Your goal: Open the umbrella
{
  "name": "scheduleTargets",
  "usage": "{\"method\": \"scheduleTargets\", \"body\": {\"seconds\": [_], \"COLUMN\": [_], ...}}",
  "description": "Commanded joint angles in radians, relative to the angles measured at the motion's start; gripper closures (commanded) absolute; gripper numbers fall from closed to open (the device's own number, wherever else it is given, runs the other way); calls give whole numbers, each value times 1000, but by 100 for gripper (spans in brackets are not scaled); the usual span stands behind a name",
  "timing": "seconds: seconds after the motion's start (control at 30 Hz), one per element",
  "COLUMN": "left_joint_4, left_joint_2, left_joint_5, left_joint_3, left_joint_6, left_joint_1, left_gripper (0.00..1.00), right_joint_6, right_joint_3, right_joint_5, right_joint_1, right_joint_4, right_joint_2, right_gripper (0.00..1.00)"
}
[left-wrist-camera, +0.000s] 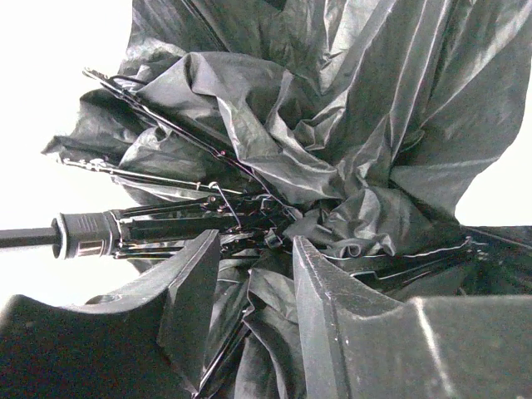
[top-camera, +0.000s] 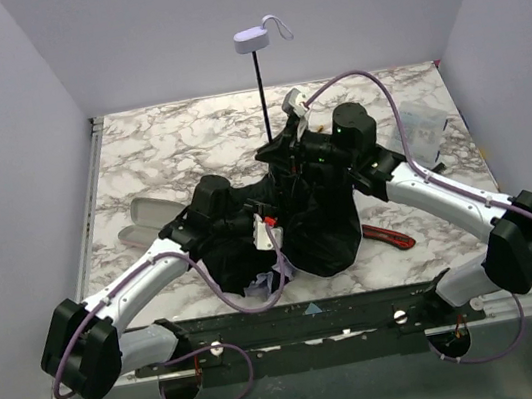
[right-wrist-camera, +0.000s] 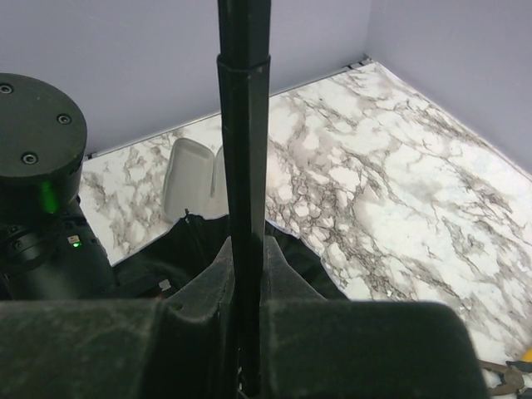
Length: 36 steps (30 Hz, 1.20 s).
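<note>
On marble table [top-camera: 185, 136] | right gripper [right-wrist-camera: 247, 259] clamps umbrella [top-camera: 318, 237] by thin shaft [right-wrist-camera: 243, 166]; left gripper [left-wrist-camera: 253, 253] part-open over crumpled lining [left-wrist-camera: 332, 125]

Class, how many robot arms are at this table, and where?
2. The left arm reaches from the near left into the umbrella's black folds; the right arm comes from the near right, the right gripper shut on the shaft. None appears hidden.

PLACE: we're in a robot lab test cell | WALLS: plain lavender-grey panels [top-camera: 15, 148] box in three sides | TABLE: marble-print table [top-camera: 176, 143] | RIG: left arm [top-camera: 142, 280] and right arm [top-camera: 447, 193] bolted on a dark metal rail [top-camera: 317, 328], purple cables [top-camera: 357, 72] looping off
</note>
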<state>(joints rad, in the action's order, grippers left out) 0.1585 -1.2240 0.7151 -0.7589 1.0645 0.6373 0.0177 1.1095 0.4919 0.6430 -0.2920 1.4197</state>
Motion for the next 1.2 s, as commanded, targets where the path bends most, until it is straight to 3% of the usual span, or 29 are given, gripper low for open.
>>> {"method": "scheduleTargets", "body": {"seconds": [0.0, 0.4, 0.53, 0.67, 0.93, 1.03, 1.17], "left_joint_4": [258, 288, 189, 76, -61, -92, -24], "left_joint_2": [60, 188, 196, 173, 172, 179, 139], "left_joint_5": [19, -2, -31, -13, 24, -40, -42], "left_joint_3": [86, 121, 84, -18, -189, -210, -254], "left_joint_6": [104, 57, -105, -357, -777, -831, -747], "left_joint_1": [41, 41, 24, -31, -163, -178, -185], "left_gripper": [55, 39, 38, 43, 45, 40, 39], "right_joint_6": [-67, -162, -201, -222, -242, -241, -230], "right_joint_3": [92, 63, 45, 15, 16, 12, 14], "right_joint_5": [-166, -315, -256, -147, -164, -141, -134], "right_joint_1": [-25, -25, -25, -25, -25, -26, -26], "right_joint_4": [-196, -285, -337, -352, -346, -343, -331], "right_joint_2": [-7, -10, -22, -42, -53, -64, -69], "right_gripper": [100, 100, 100, 100, 100, 100, 100]}}
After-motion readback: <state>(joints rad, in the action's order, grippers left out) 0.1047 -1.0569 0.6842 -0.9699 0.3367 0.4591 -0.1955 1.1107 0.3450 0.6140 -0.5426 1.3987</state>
